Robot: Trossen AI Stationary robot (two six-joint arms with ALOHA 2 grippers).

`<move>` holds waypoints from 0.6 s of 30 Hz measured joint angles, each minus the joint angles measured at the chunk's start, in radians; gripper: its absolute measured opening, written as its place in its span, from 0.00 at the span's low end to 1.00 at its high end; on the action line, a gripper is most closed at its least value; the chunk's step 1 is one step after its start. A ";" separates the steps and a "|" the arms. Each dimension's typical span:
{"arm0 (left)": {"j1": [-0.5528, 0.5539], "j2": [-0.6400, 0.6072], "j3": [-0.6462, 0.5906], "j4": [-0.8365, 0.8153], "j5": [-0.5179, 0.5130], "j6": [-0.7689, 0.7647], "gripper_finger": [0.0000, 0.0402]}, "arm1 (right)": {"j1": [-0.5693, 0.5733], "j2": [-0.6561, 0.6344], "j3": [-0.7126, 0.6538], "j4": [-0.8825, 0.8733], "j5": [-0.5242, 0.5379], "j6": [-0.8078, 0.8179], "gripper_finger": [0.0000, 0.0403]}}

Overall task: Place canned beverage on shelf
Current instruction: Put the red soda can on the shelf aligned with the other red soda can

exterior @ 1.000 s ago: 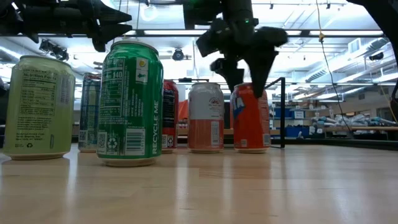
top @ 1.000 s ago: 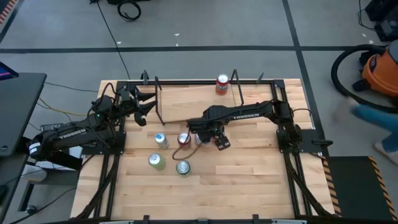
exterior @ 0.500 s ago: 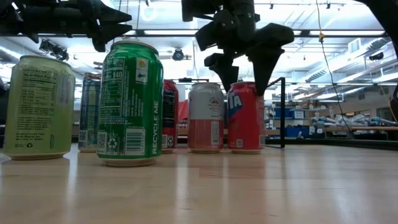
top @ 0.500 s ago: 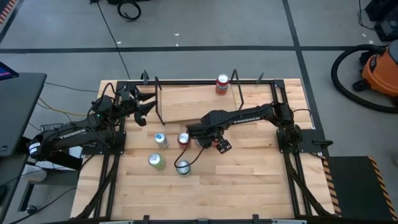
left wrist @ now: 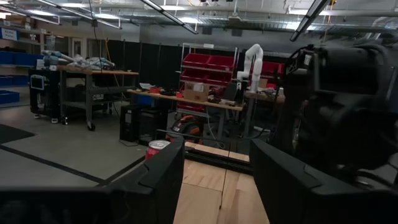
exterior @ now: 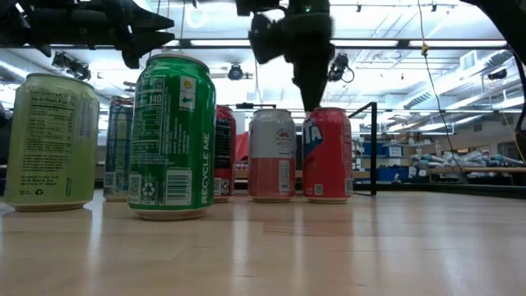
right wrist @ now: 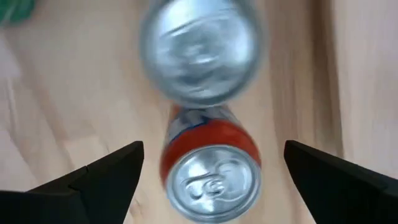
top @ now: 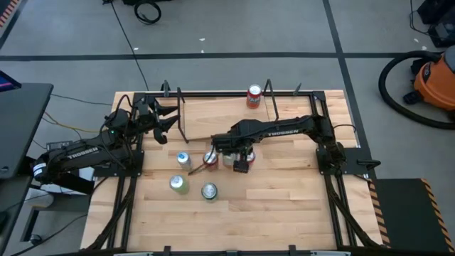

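One red can (top: 254, 96) already stands on the shelf (top: 220, 114) at the far side of the bench (top: 284, 192), beside its right upright; six more wait in a cluster at mid-bench. The right tool (top: 238, 162) hangs directly above that cluster, fingers spread wide and empty, straddling a red-orange can (right wrist: 211, 168) which touches a silver-topped one (right wrist: 200, 53), though not on a finger's side. Judged from this, the grasp is not yet made. The left tool (top: 165, 119) waits, open, at the shelf's left end. The shelf board between its uprights looks free.
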 joint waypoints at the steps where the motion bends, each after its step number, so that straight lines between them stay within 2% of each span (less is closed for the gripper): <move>1: 0.000 0.000 0.000 0.000 0.000 0.000 0.48 | -0.006 -0.001 -0.009 0.002 0.000 0.043 0.99; 4: 0.000 0.000 0.000 -0.008 0.000 -0.001 0.48 | -0.016 0.000 -0.038 -0.015 -0.008 0.112 0.99; 7: 0.000 0.000 0.000 -0.012 0.000 -0.001 0.48 | -0.019 0.000 -0.078 0.003 -0.061 0.132 0.99; 14: 0.000 0.000 0.000 -0.011 0.000 -0.001 0.48 | -0.021 0.000 -0.161 0.059 -0.093 0.129 0.98; 18: 0.000 0.000 0.000 -0.008 0.000 0.000 0.48 | -0.029 0.000 -0.197 0.109 -0.105 0.087 0.94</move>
